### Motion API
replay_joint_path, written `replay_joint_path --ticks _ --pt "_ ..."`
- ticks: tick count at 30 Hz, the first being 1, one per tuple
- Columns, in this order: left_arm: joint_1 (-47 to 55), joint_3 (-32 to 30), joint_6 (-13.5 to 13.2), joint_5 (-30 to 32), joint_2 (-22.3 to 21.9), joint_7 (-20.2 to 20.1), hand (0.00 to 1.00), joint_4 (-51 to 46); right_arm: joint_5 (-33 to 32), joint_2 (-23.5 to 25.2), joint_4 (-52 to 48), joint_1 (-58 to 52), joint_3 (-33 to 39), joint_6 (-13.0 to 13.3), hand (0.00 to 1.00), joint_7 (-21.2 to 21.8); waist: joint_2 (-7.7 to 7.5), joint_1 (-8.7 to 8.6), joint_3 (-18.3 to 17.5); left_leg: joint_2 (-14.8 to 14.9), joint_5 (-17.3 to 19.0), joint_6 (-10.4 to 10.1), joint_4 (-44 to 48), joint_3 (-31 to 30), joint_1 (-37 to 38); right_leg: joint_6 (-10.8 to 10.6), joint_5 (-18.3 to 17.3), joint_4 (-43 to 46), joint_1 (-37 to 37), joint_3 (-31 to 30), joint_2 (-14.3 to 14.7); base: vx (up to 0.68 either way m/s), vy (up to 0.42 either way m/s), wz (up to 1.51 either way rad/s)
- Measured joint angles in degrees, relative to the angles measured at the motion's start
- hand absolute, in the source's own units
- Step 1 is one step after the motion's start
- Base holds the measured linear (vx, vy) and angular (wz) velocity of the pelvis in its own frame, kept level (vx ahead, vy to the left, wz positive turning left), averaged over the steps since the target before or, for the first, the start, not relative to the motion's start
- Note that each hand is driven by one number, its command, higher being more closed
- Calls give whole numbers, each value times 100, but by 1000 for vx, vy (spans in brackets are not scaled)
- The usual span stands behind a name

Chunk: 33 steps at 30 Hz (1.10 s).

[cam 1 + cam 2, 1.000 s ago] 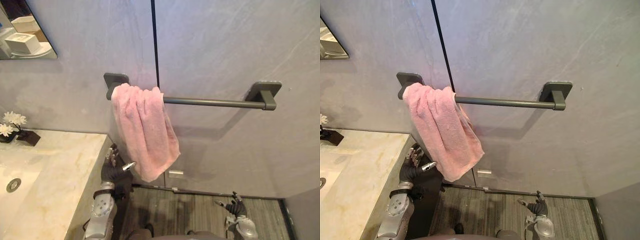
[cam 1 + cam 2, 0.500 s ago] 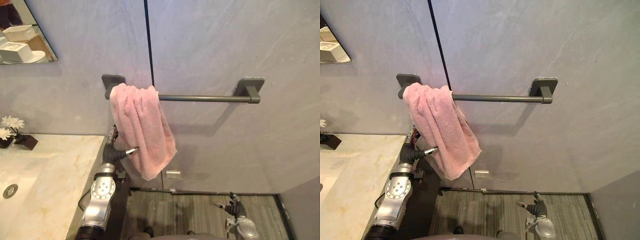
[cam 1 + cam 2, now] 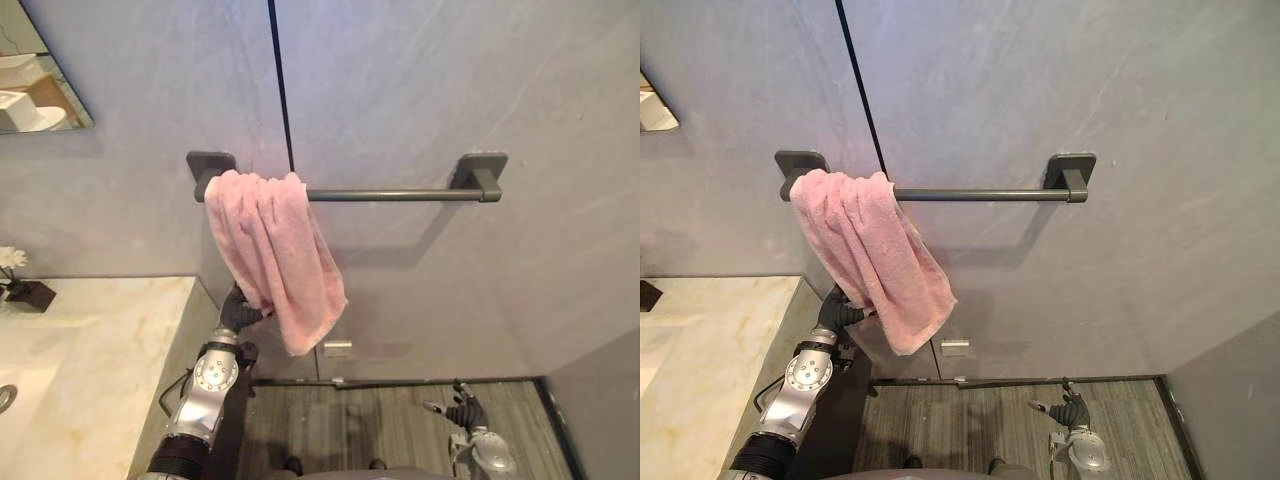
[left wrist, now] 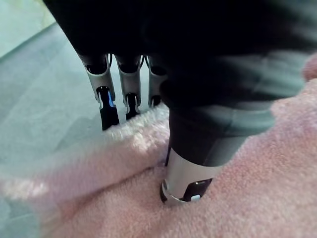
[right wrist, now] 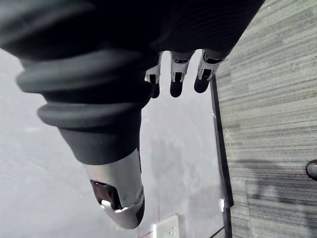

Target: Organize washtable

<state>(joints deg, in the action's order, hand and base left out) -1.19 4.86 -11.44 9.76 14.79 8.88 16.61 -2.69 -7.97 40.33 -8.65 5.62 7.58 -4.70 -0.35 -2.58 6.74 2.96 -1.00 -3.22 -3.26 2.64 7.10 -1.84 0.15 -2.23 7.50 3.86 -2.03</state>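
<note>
The left hand [image 3: 238,312] clamps thumb and fingers on the towel [image 3: 280,255] hanging bunched from the bar [image 3: 400,194] above it, apparently to tidy it, which next calls for a spreading pull; the right hand [image 3: 466,412] idles, fingers relaxed.

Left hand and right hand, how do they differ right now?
The left hand is raised to the pink towel on the bar; the right hand hangs low over the floor. The left hand pinches a towel fold between thumb and fingers; the right hand holds nothing, fingers relaxed. Both have dark ribbed covers and silver fingers.
</note>
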Motion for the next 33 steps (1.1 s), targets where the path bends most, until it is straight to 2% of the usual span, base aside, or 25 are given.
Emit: replay_joint_path --ticks 6,10,13,18,21,27,28,33 --pt "10 -83 -8 -10 -2 17 100 -62 0 -78 -1492 -62 -267 111 0 25 -6 5 -3 -5 1 2 -57 77 14 -16 16 1 -64 -98 2 12 -2 -10" --pt "111 -95 -25 -15 -1 23 100 -345 2 -180 -2484 -41 -722 317 0 285 -31 34 -16 -5 2 3 -60 76 15 -16 15 -1 -70 -109 4 0 0 0" --pt "281 -85 -38 -18 -24 27 100 -567 1 -271 -2935 26 -1031 350 0 500 -42 60 -23 0 12 14 -54 108 26 -17 15 1 -72 -154 1 -13 -4 -4" --pt "331 -31 -42 -237 -83 74 100 -720 -132 -586 -3317 218 -1575 384 0 773 -50 144 -28 6 18 23 -54 161 56 -20 17 15 -72 -221 -10 -28 -2 -7" --pt "396 60 -156 -266 -133 122 100 -831 -254 -714 -3403 465 -1994 392 0 876 -56 180 -38 6 16 23 -52 146 49 -20 17 21 -49 -210 -18 -1 -3 2" --pt "437 290 -168 -295 -328 133 100 -928 -357 -708 -3405 1157 -2782 456 0 971 -55 240 -40 -6 11 26 -3 -11 -50 -19 16 21 -43 -68 -8 -8 -22 13" --pt "441 373 -177 -302 -331 141 100 -982 -357 -696 -3397 1242 -2937 456 100 980 -52 304 -42 -7 11 26 0 -33 -57 -19 14 20 -39 -54 -7 -8 -21 7" --pt "492 449 -219 -367 -405 162 100 -998 -354 -522 -3131 1475 -3284 461 100 988 -52 356 -42 -15 -9 32 6 -118 -81 -18 11 19 -17 31 -10 -20 -16 10"
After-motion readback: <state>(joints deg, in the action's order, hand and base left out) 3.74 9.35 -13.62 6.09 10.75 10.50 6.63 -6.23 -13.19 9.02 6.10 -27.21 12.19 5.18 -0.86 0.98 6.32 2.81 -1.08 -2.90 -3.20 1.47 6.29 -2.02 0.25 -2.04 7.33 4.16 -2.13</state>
